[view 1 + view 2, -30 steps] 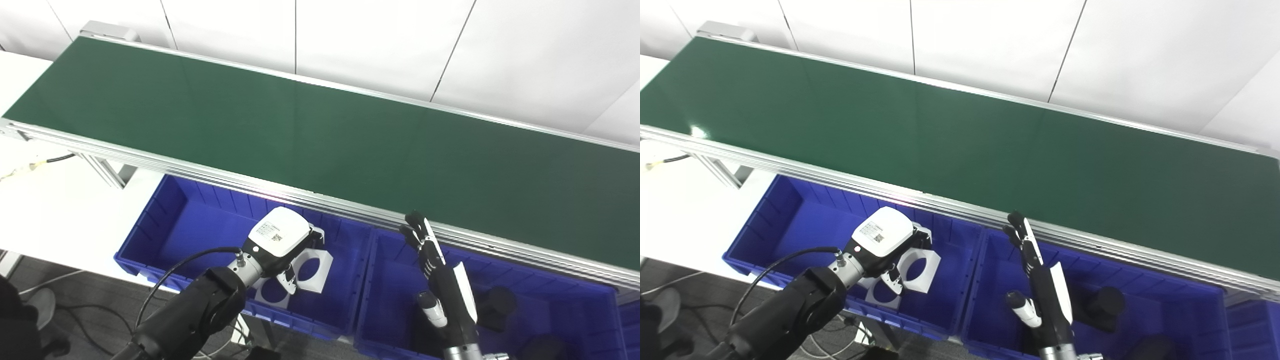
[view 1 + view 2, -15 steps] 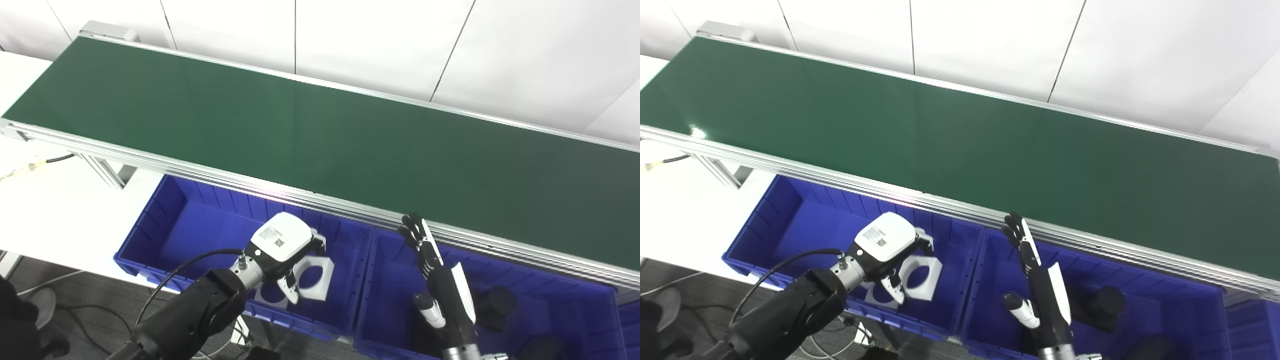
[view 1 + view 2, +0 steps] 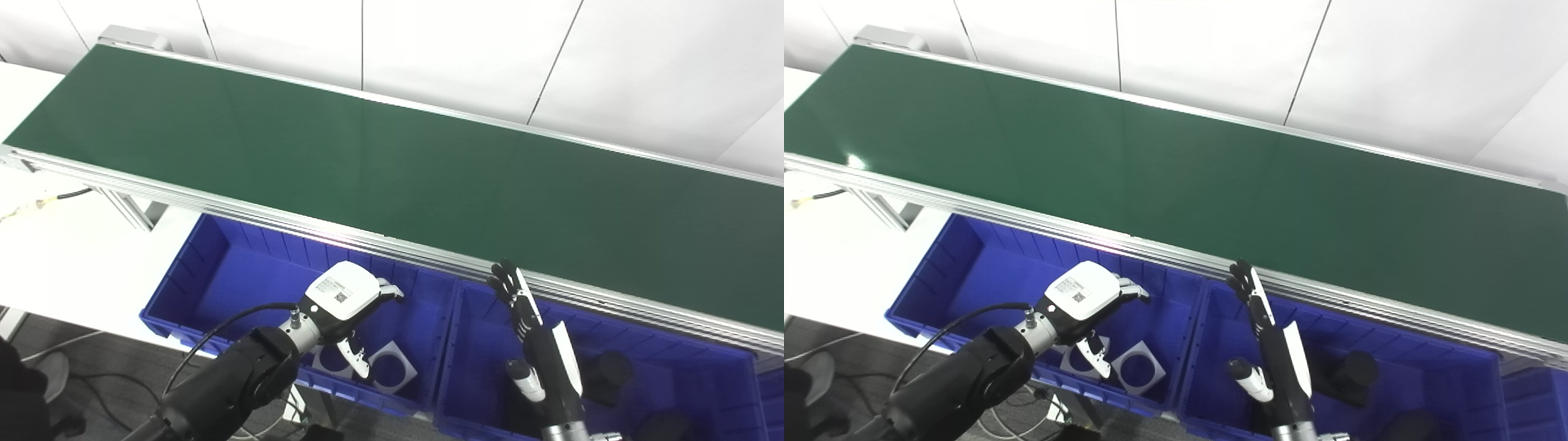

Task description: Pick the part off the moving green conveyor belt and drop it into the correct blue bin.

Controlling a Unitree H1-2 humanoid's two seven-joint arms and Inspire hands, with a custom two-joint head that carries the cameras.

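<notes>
The left hand (image 3: 1084, 300) is hovering with its fingers spread and holding nothing over the left blue plastic bin (image 3: 968, 269), and the white square part with a round hole (image 3: 1138, 367) is lying on the bin floor just below and beside its thumb, next to a second white square part (image 3: 1072, 361). The right hand (image 3: 1274, 355) is standing edge-up with fingers straight and apart, empty, over the right blue plastic bin (image 3: 1458, 380), where a black cylindrical part (image 3: 1353, 370) is sitting just beside it, below the long green conveyor belt (image 3: 1176, 171).

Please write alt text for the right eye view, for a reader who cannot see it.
The left hand is open above the left blue bin, where two white square parts with round holes lie. The right hand is open over the right blue bin, which holds black parts; the green conveyor belt is bare.
</notes>
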